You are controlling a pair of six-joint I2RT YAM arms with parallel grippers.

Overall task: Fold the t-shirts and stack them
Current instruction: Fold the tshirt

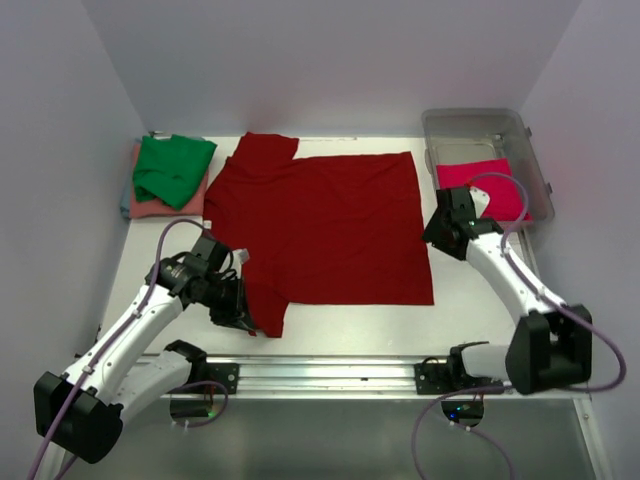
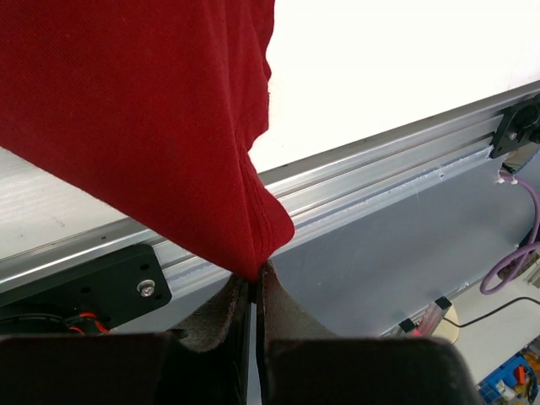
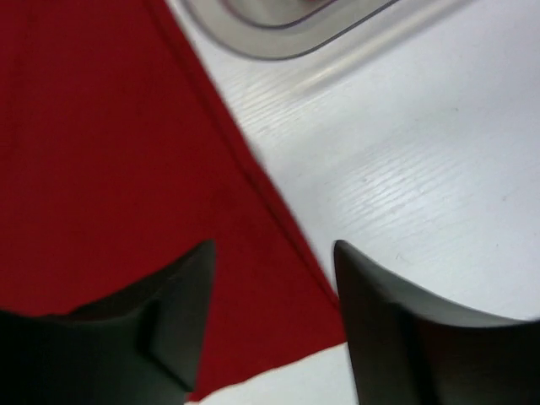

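A large dark red t-shirt [image 1: 330,225] lies spread flat across the middle of a white bench [image 1: 470,310], with a robot arm at each near corner.

The left claw [image 2: 255,283] is clenched on a bunched fold of the shirt's near-left corner, probably a sleeve. The wrist view shows the cloth pinched tight between the fingertips and drawn up from them. This hold seems meant to carry that side over the body of the shirt for a first fold.

The right claw [image 3: 274,253] hangs over the shirt's right edge with its fingers apart and nothing between them. The hem runs diagonally beneath the gap. It looks placed to take that edge, so that both sides can move together and the cloth does not drag.

At the far left corner a green t-shirt [image 1: 172,168] sits loosely on top of a salmon pink t-shirt [image 1: 165,205], which looks like the start of a stack. At the far right a clear plastic tub [image 1: 480,125] holds a bright pinkish-red t-shirt [image 1: 480,188], apparently waiting its turn.
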